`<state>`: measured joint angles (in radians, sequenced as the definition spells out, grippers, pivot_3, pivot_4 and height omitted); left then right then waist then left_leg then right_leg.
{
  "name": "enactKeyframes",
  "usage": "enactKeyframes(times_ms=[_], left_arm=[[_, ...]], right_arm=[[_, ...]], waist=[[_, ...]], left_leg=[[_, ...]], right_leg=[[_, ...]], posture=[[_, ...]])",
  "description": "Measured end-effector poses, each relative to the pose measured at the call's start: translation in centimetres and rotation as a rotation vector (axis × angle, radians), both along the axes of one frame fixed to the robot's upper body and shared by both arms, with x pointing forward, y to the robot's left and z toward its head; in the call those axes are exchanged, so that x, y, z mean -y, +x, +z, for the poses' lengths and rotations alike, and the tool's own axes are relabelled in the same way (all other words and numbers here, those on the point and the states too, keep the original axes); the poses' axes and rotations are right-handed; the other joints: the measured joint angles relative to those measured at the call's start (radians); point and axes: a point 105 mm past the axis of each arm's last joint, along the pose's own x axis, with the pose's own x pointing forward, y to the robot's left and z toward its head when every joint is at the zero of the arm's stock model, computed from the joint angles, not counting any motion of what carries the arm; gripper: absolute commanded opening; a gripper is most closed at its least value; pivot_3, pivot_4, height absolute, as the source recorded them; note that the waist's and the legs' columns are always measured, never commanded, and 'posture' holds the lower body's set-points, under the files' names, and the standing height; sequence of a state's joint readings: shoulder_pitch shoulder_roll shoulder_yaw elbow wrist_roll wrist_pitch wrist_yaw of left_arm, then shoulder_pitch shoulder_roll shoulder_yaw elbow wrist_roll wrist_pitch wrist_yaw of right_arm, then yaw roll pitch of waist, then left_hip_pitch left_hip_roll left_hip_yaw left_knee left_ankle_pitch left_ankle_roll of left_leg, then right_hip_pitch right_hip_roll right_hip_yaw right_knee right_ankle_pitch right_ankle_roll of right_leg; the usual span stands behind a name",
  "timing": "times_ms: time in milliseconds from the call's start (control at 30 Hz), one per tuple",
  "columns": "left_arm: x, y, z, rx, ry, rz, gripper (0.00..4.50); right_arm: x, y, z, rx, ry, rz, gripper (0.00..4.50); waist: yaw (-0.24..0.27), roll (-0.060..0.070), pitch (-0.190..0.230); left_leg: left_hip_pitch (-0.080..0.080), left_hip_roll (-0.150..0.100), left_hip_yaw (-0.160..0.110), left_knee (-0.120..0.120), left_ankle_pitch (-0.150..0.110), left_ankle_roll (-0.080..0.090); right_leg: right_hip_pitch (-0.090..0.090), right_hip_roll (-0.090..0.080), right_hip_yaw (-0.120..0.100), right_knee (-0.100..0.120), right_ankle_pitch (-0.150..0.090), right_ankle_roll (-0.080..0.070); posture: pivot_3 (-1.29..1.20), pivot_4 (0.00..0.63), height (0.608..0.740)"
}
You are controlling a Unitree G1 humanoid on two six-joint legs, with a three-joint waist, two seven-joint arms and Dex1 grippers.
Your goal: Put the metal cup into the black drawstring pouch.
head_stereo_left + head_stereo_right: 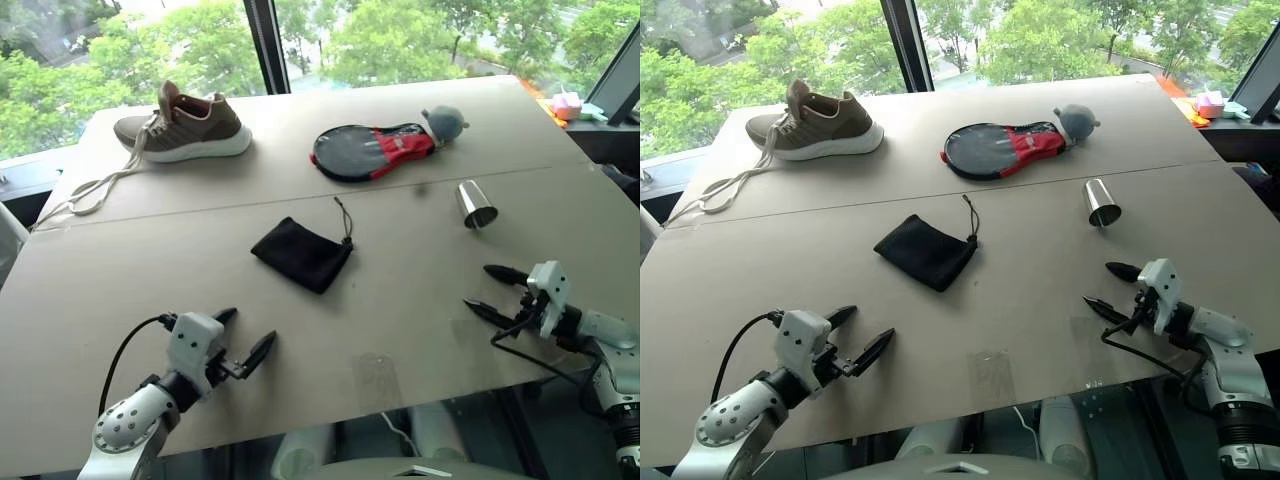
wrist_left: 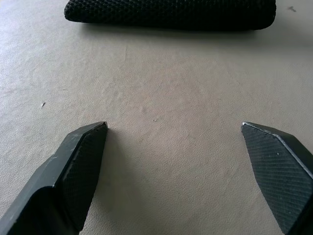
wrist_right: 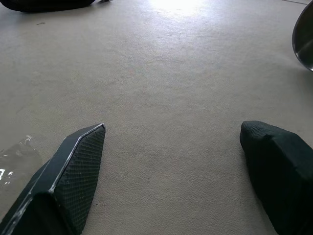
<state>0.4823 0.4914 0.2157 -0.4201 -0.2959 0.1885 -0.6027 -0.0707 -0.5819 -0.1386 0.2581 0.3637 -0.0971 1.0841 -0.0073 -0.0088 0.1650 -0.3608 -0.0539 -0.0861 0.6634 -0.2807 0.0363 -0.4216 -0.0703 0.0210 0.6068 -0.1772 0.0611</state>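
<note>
Left eye view: black drawstring pouch (image 1: 301,253) flat, apparently empty; shiny metal cup (image 1: 476,204) on side; left gripper (image 1: 243,334), right gripper (image 1: 488,291) spread, empty.

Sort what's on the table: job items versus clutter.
For the job:
- cup, lying on its side
- pouch, flat, empty
- left gripper and right gripper, both open

Just lying about:
- shoe
- paddle cover
- grey toy

Bare table (image 1: 420,300) lay open between both grippers, pouch (image 1: 300,253) and cup (image 1: 476,205); shoe (image 1: 185,127) and paddle cover (image 1: 372,151) stood well behind, obstructing nothing.
</note>
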Motion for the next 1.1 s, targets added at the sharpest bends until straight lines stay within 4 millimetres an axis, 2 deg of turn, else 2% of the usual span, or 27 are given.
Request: enactKeyframes(times_ms=[300,400,533,633,700,833,933,1100], left_arm=[[0.2,0.1,0.0,0.002,-0.004,-0.008,4.50],[2.3,0.2,0.1,-0.001,-0.034,-0.066,4.50],[6.1,0.4,0.8,-0.002,-0.090,-0.172,4.50],[9.0,1.2,2.5,0.061,-0.098,-0.238,4.50],[10.2,1.9,3.5,0.118,-0.076,-0.244,4.50],[10.7,3.8,4.8,0.199,-0.082,-0.120,4.50],[11.1,4.1,4.3,0.185,-0.074,-0.063,4.50],[10.2,5.3,4.0,0.222,0.116,0.032,4.50]], right_arm=[[0.0,0.0,0.1,0.003,0.000,0.005,4.46],[-0.2,-0.2,0.1,0.000,0.009,0.030,4.46],[-0.7,-0.9,0.3,-0.015,0.045,0.080,4.46],[-1.7,-1.8,1.1,-0.016,0.096,0.158,4.46],[-2.4,-2.7,1.7,-0.008,0.138,0.225,4.46],[-3.4,-3.8,3.0,0.012,0.215,0.317,4.46],[-3.7,-4.0,3.2,0.021,0.231,0.337,4.46],[-3.8,-4.1,3.3,0.024,0.252,0.344,4.46]], waist=[[0.000,0.000,0.000],[0.003,0.000,0.000],[0.002,0.000,0.000],[0.005,0.000,0.000],[0.005,0.000,0.000],[0.004,0.000,0.001],[0.006,-0.001,0.001],[0.015,-0.001,0.001]], left_leg=[[0.000,0.000,0.000,0.000,0.000,0.000],[0.000,0.000,0.000,0.001,0.000,0.000],[-0.001,0.000,0.000,0.001,0.000,0.000],[-0.001,0.000,-0.001,0.001,0.000,0.000],[0.000,0.000,-0.001,0.001,0.000,0.000],[0.000,0.000,-0.001,0.001,0.000,0.000],[-0.001,0.000,-0.001,0.001,0.000,0.000],[-0.001,-0.001,-0.002,0.001,0.000,0.000]], right_leg=[[0.000,0.000,0.000,0.000,0.000,0.000],[0.000,0.000,0.000,0.000,0.000,0.000],[0.000,0.000,0.000,0.000,0.002,-0.001],[0.000,0.000,-0.001,0.000,0.002,-0.001],[0.001,0.000,-0.001,0.000,0.002,0.000],[0.001,0.000,0.000,0.000,0.004,0.001],[0.001,0.000,-0.001,0.000,0.003,0.002],[0.001,0.001,-0.002,0.000,0.002,0.003]], posture=[[0.00,0.150,0.740],[0.00,0.150,0.740],[0.00,0.150,0.740],[0.00,0.150,0.740],[0.00,0.150,0.740],[0.00,0.150,0.740],[0.00,0.150,0.740],[0.00,0.150,0.740]])
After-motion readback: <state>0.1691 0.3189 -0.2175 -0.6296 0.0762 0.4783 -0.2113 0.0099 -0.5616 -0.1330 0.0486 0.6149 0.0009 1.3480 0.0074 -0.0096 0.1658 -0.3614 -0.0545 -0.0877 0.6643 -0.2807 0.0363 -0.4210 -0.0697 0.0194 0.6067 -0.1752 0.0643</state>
